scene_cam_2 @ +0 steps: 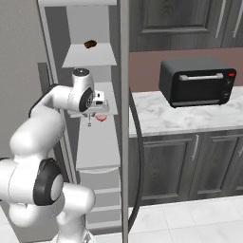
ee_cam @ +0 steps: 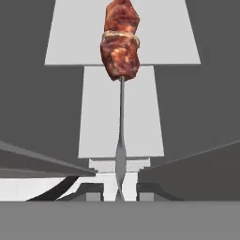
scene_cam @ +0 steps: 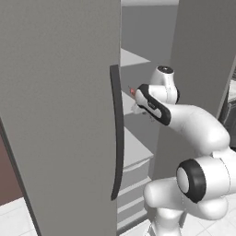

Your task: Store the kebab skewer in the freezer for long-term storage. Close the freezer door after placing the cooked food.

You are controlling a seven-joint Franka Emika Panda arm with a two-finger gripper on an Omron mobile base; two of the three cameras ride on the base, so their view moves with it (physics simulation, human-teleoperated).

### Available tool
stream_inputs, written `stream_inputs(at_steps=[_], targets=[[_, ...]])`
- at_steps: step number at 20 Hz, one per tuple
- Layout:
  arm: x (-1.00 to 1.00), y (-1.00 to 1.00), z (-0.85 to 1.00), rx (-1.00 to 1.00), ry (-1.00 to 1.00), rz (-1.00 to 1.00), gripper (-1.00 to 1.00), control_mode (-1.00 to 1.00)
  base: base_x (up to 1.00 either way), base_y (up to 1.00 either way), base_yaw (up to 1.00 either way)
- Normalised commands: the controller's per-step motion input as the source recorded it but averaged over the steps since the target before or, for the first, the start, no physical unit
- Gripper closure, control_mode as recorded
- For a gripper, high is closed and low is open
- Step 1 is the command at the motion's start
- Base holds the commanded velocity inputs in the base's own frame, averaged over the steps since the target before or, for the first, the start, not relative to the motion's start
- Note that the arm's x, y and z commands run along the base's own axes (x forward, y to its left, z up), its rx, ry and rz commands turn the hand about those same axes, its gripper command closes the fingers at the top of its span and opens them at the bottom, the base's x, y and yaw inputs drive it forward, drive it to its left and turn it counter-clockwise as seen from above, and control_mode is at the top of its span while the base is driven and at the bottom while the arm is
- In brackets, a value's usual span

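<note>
A: Left base view? 
B: Freezer door point(scene_cam: 60, 115) stood open; arm reached between the doors into the freezer point(scene_cam: 138, 152).
A: Right base? 
B: Hand point(scene_cam_2: 97, 108) sat at a middle shelf point(scene_cam_2: 95, 156) — dark brown lump point(scene_cam_2: 90, 44) lay on the shelf above.
A: Hand view? 
B: Hand point(ee_cam: 120, 190) clamped on the kebab skewer point(ee_cam: 121, 65) — meat end pointed into the freezer.

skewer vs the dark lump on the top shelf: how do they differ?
The skewer is a thin metal stick with red-brown meat at one end; the lump is one squat dark brown piece. The skewer is held in the shut hand, above a lower shelf; the lump rests on its shelf. Both are inside the open freezer.
</note>
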Motion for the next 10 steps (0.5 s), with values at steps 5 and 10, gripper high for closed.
stream_inputs(at_steps=[5,10], targets=[[0.45,0.00,-0.33,0.00,-0.05,0.00,1.00,-1.00,0.00,0.00,0.00],[0.46,0.02,-0.21,0.00,-0.02,0.00,1.00,-1.00,0.00,0.00,0.00]])
